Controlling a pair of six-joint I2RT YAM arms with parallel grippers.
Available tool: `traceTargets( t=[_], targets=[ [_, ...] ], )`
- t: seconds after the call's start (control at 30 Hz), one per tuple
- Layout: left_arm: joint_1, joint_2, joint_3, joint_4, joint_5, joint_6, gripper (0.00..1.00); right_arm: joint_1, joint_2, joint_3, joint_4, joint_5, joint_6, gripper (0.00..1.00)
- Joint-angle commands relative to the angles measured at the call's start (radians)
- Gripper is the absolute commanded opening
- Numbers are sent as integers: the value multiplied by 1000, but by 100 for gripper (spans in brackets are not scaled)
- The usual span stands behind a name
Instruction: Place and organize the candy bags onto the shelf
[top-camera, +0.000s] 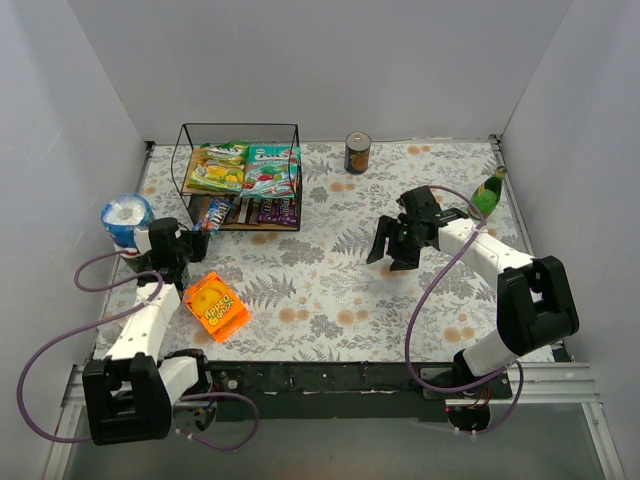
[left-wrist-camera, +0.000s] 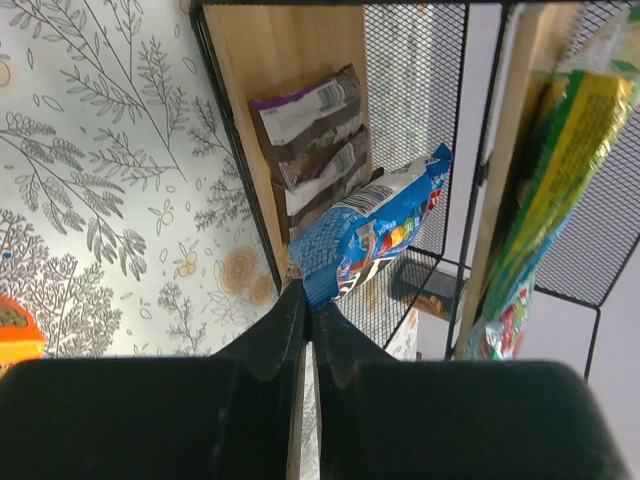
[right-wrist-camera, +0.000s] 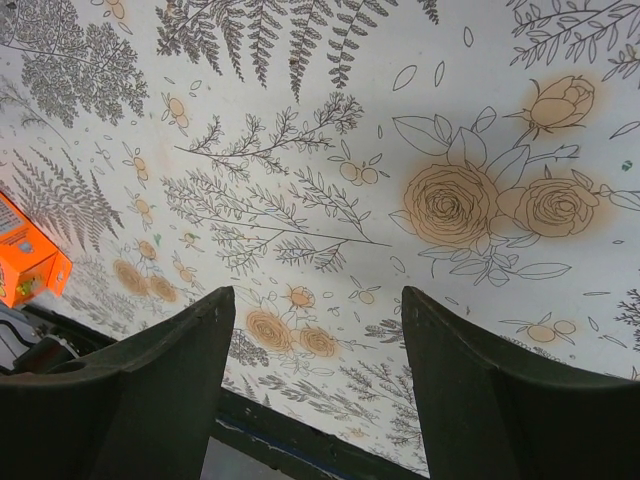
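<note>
The shelf (top-camera: 296, 160) stands at the far left. A yellow-green bag (top-camera: 218, 168) and a teal bag (top-camera: 272, 168) lie on its top board. Purple and brown packets (top-camera: 268, 210) lie on the lower board (left-wrist-camera: 270, 60), also seen in the left wrist view (left-wrist-camera: 315, 140). My left gripper (top-camera: 199, 236) is at the shelf's lower left corner, shut on the end of a blue packet (left-wrist-camera: 375, 228); the packet reaches into the lower tier beside the brown packets. The yellow-green bag (left-wrist-camera: 565, 160) lies within the top board's edge. My right gripper (top-camera: 394, 250) is open and empty above the table (right-wrist-camera: 315, 300).
An orange flat package (top-camera: 217, 307) lies near the left arm and shows in the right wrist view (right-wrist-camera: 25, 255). A white and blue tub (top-camera: 126, 217) stands at the left edge. A dark can (top-camera: 357, 153) stands at the back. A green bottle (top-camera: 488, 192) is at the right.
</note>
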Motion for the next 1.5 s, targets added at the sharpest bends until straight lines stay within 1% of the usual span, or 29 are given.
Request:
traceTargets(
  t=[0.0, 0.17, 0.27, 0.3, 0.43, 0.53, 0.63, 1.0, 1.27, 1.4, 1.47],
  targets=[
    [19, 51, -2, 94, -6, -231, 0, -11, -20, -16, 20, -30, -24, 75],
    [27, 113, 6, 128, -42, -245, 0, -24, -17, -16, 20, -38, -36, 75],
    [29, 150, -20, 191, -44, -311, 0, -31, -16, -16, 19, -41, -42, 75],
    [30, 157, -28, 225, -46, -358, 0, -33, -14, -18, 20, -42, -44, 75],
    [29, 205, -37, 289, -65, -432, 0, -39, 0, -22, 30, -56, -44, 75],
    [29, 245, 3, 291, -79, -437, 0, -42, 3, -27, 37, -58, -44, 75],
    [27, 280, 53, 283, -72, -397, 0, -48, 4, -37, 45, -64, -44, 75],
    [4, 246, 69, 251, -101, -325, 0, -58, 27, -39, 66, -82, -45, 74],
    [-20, 233, 40, 260, -131, -385, 0, -58, 32, -47, 70, -88, -47, 74],
    [-53, 217, 6, 259, -148, -415, 0, -59, 32, -53, 71, -92, -53, 74],
    [-54, 205, -15, 260, -155, -455, 0, -59, 29, -56, 73, -92, -55, 74]
  ],
)
